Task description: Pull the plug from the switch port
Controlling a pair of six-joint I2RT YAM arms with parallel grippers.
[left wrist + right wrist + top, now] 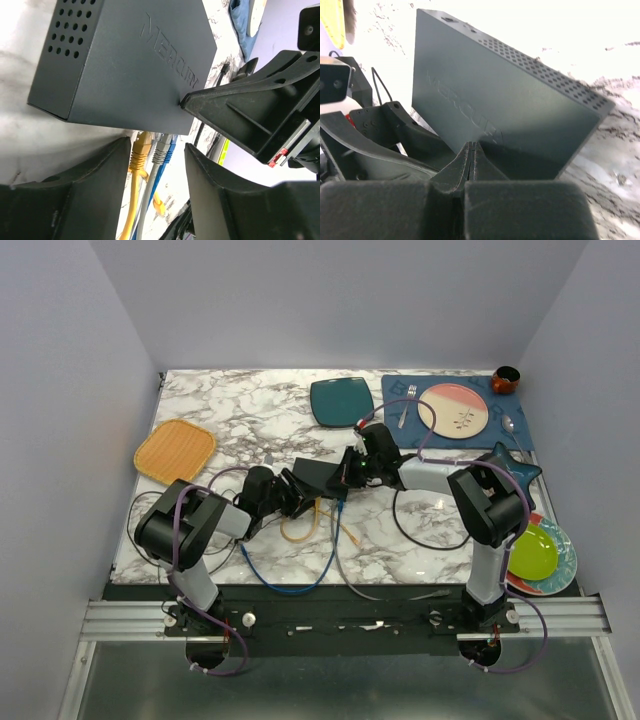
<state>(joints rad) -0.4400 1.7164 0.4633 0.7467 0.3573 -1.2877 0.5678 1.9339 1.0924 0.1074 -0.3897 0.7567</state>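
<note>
The switch (322,476) is a thin matte-black box lying mid-table between my two grippers. In the left wrist view its top (130,60) reads MERCURY. A yellow plug (140,147), a grey plug (160,150) and a blue plug (171,145) sit in sockets along its near edge. My left gripper (157,152) is open, its fingers either side of the three plugs, touching none. My right gripper (471,147) is shut and empty, its tip resting on the switch top (495,95). It also shows in the left wrist view (240,105).
Yellow, grey and blue cables (300,560) trail toward the near edge. A dark teal plate (341,400) lies behind the switch. At back right is a blue mat (440,435) with a pink plate (455,410). An orange tray (175,450) lies left. Green plates (535,552) lie right.
</note>
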